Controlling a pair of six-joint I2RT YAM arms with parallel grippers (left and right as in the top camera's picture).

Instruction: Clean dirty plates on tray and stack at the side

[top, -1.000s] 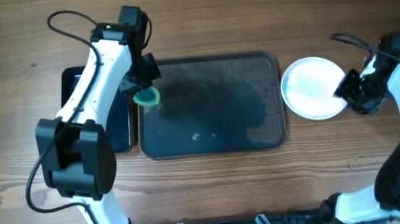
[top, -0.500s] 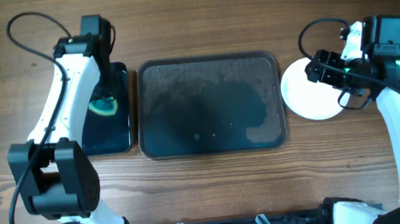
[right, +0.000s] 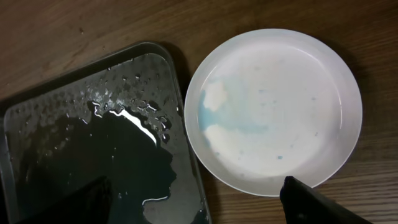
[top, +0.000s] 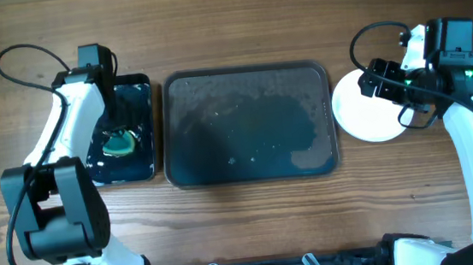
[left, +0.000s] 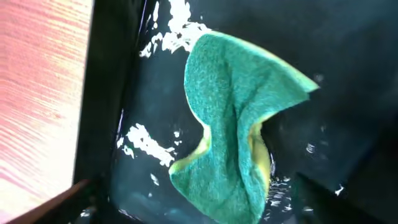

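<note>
On the brown wooden table, whose long grain runs left to right with a matte finish, the tray lies in the middle. It is a wide dark grey rectangle with rounded corners and a low rim. Its floor is glossy with a film of water, and beads cluster toward the far edge. Just beside its right rim, resting on the bare wood, sits a round white plate that is smooth and shallow. A pale blue smear and a few specks mark its wet middle; whether more plates lie beneath it cannot be told. The right gripper hangs over the plate's far side with its jaws spread wide, gripping nothing; two dark fingers show at the bottom of the right wrist view. Left of the tray, close alongside it, stands a narrower, deeper black tray holding shallow water that glints. A crumpled green sponge with a yellow underside and a nubbly surface lies in it. The left gripper is poised right above the sponge, jaws parted well wider than it and not pinching it.
</note>
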